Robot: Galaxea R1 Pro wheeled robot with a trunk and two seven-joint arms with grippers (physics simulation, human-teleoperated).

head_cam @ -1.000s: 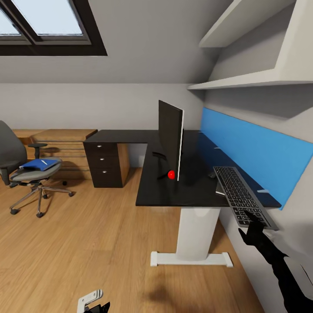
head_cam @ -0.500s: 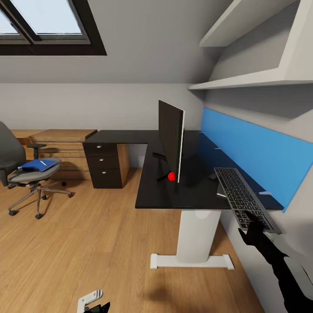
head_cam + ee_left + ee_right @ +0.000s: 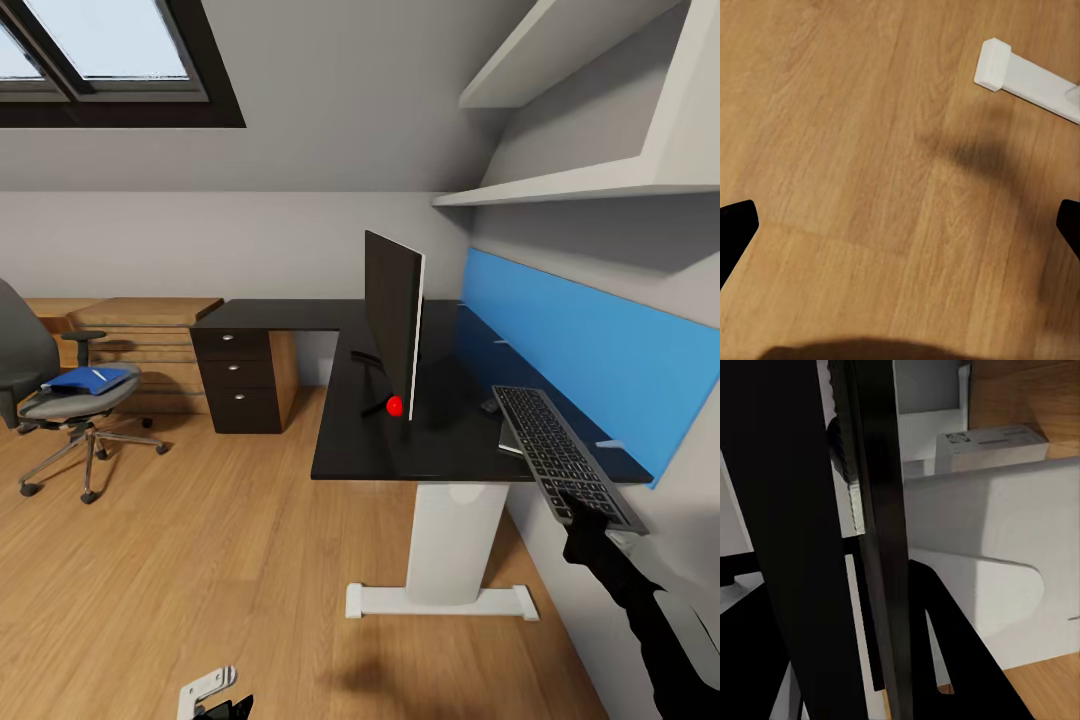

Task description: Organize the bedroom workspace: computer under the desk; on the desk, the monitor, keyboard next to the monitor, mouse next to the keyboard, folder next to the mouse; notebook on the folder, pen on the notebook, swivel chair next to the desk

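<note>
The right gripper (image 3: 585,518) is closing on the near end of the keyboard (image 3: 560,455) and holding it over the right front corner of the desk (image 3: 370,440); its black fingers are merging with the dark arm, so their tips are hard to make out. The keyboard's long axis is running away from the robot toward the blue panel (image 3: 590,350), its far end over the desk, its near end hanging past the edge. In the right wrist view the keyboard (image 3: 874,532) is appearing edge-on as a dark slab, with a white box (image 3: 990,450) bearing a small label too blurred to read.

The left gripper (image 3: 900,240) is hanging open over the wooden floor (image 3: 847,135), only the two finger tips showing at the frame edges; a white desk foot (image 3: 1020,71) is lying near.

The monitor (image 3: 393,315) is standing upright on the desk, seen nearly edge-on, screen facing away from the panel. A red ball (image 3: 394,405) is sitting at its base. Something small and dark is lying behind the keyboard, too hidden to identify.

Well apart to the left, the chair (image 3: 50,390) is standing on the floor with the blue folder (image 3: 88,379) lying flat on its seat; a thin white item on top is too small to tell.
</note>
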